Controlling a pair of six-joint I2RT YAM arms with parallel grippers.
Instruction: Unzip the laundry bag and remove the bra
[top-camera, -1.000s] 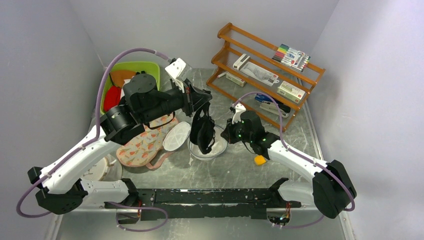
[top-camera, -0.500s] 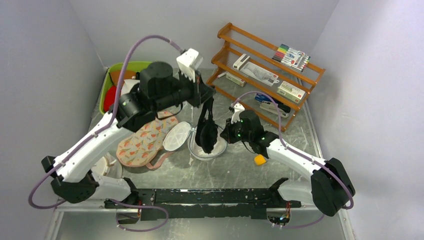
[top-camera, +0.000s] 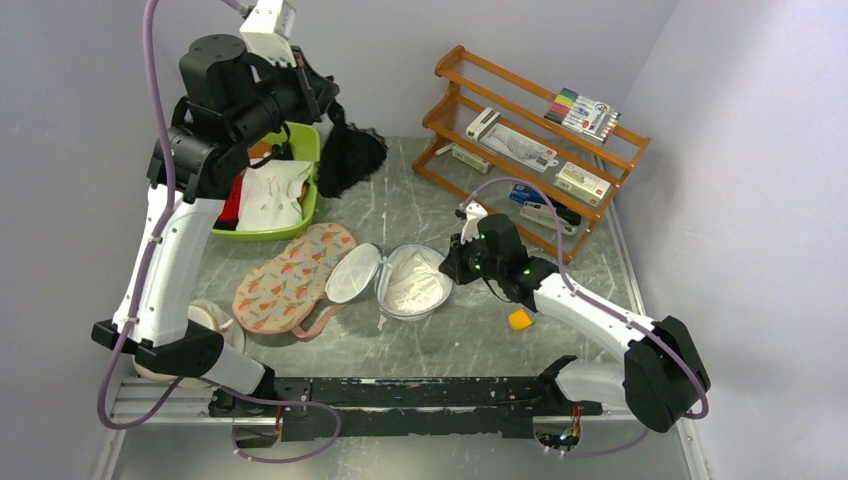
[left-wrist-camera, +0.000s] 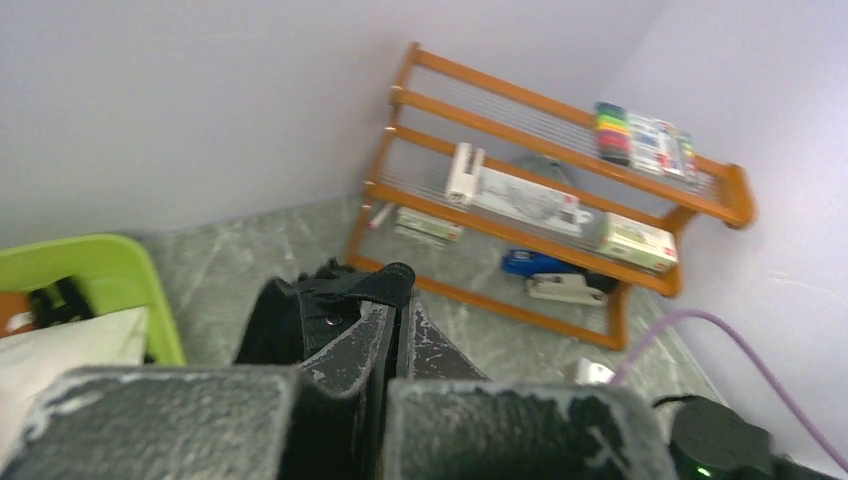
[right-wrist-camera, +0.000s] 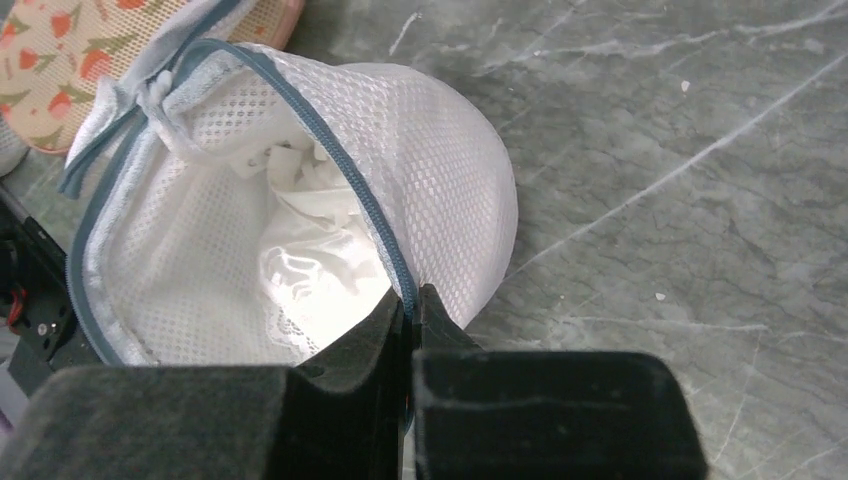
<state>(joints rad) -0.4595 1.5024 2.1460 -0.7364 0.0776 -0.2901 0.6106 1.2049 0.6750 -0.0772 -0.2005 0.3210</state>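
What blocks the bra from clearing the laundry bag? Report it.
Nothing visible: the bra hangs from the shut left fingers beside the green bin, well clear of the open laundry bag, whose rim the right fingers pinch.

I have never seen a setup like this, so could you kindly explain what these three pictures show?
These are two robot arms bolted to a table. One picture looks down from above; the other two come from a camera on each wrist. The left gripper, raised at the back left, is shut on a black bra, held beside a green bin. The right gripper pinches the zipper rim of the open mesh laundry bag, which has white cloth inside. A floral pad lies beside the bag, and a wooden rack stands at the back.
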